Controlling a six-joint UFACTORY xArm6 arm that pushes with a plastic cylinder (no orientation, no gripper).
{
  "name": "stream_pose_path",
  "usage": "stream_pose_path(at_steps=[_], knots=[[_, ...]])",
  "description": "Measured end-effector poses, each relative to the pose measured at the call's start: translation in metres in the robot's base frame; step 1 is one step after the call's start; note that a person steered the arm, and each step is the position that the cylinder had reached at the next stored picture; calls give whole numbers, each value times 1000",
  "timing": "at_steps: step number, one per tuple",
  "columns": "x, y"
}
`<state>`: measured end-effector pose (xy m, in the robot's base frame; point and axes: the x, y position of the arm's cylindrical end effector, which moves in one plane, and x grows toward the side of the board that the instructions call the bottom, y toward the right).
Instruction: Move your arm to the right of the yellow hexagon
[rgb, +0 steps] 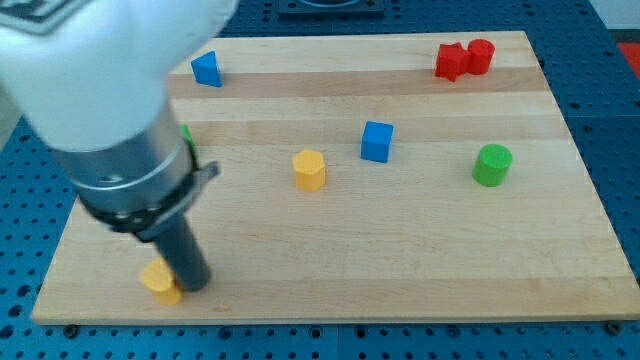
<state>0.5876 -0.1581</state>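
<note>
The yellow hexagon (310, 169) sat near the middle of the wooden desk (420, 270), standing alone. A blue cube (377, 141) lay close at its 2 o'clock, apart from it. My tip (196, 287) rested far off at the hexagon's 8 o'clock, near the desk's bottom-left corner, so it was on the hexagon's left side, not its right. The arm carried no hand, only the dark rod, so nothing could be spread or pinched. Just at the tip's 9 o'clock a second yellow block (160, 281) lay touching the rod or nearly so; its shape was unclear. A green cylinder (492, 165) stood at the hexagon's 3 o'clock, well apart. Two red blocks (464, 59) touched each other at the view's top right. Another blue block (206, 69) sat at 11 o'clock from the hexagon. A sliver of green (187, 135) showed beside the arm's housing.
</note>
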Motion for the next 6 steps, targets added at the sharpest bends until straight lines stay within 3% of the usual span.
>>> stream_pose_path(at_steps=[1, 2, 4, 5, 6], knots=[[0, -19], [1, 6], [-43, 180], [-82, 213], [-117, 201]])
